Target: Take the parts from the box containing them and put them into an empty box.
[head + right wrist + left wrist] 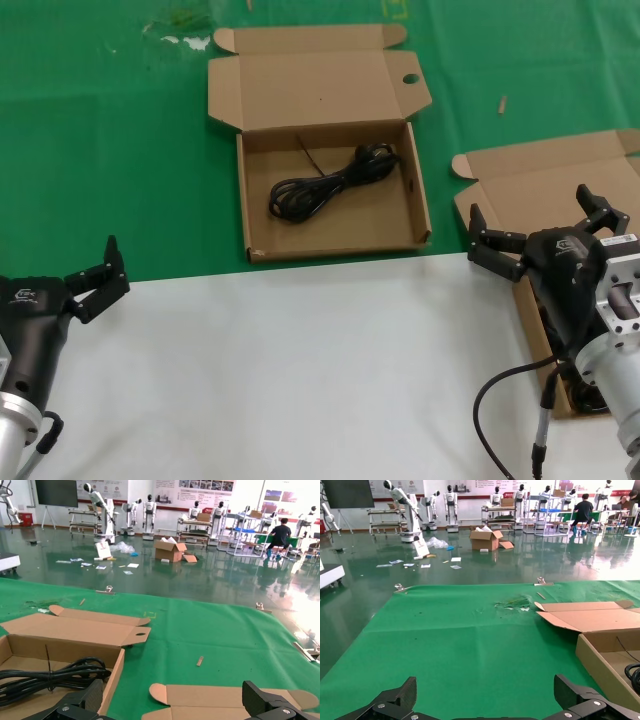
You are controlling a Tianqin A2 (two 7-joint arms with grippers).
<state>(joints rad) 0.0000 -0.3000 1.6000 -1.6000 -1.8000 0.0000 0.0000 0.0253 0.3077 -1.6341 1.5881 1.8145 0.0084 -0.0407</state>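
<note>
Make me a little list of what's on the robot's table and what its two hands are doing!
Box with holed flap: open, on the green cloth, one black cord bundle inside
Other box: open, at the robot's right, mostly hidden by its arm
Left gripper: open, empty, over the white sheet
Right gripper: open, empty, over the other box

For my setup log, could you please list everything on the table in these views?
holed box: one, brown, open, centre on the green mat.
cord: one, black, coiled inside the holed box.
second box: one, brown, open, at the right, partly hidden by the right arm.
green mat: one, covering the far table.
white surface: one, near side.
left gripper: black, open, near left.
right gripper: black, open, above the second box.
</note>
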